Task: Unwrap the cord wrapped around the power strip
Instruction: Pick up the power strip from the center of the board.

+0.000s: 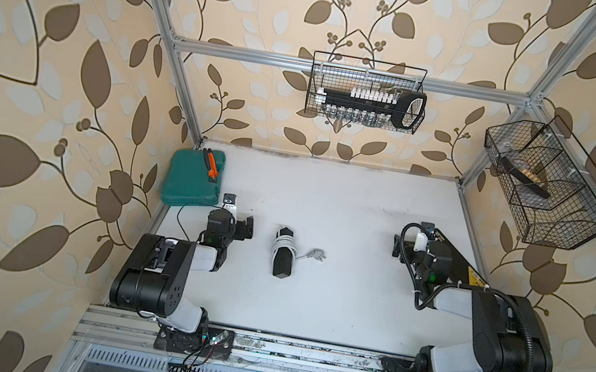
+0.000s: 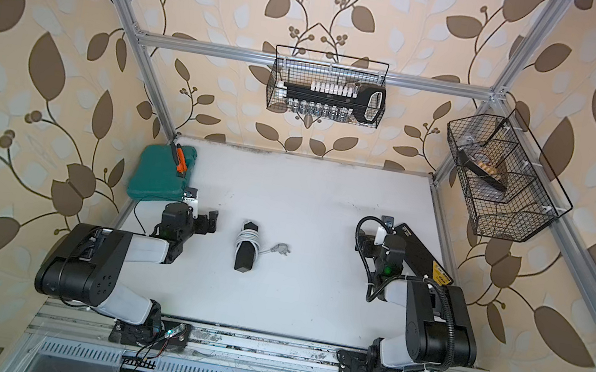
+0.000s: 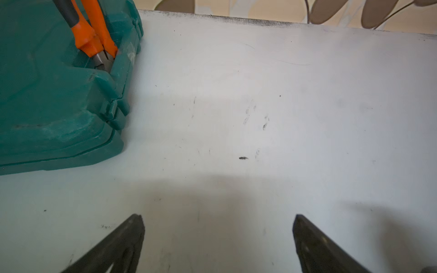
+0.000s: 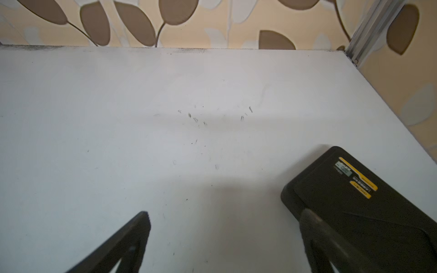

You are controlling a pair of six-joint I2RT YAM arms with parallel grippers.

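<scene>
Both top views, frame centre: cord [image 1: 281, 242] coils hide part of strip [image 1: 282, 263]; plug [image 1: 316, 254] too small for detail. Right of centre, right arm [image 1: 433, 265] covers most of black case [image 1: 468, 262]. Wrist views: green case [image 3: 47, 106], black case cut by frame edge; label [image 4: 357, 177] text blurred.

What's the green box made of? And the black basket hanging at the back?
The green box looks like hard moulded plastic, matte and scuffed: it has moulded ridges and a snap latch. The basket looks like thin metal wire, probably coated black: you can see through its grid.
</scene>
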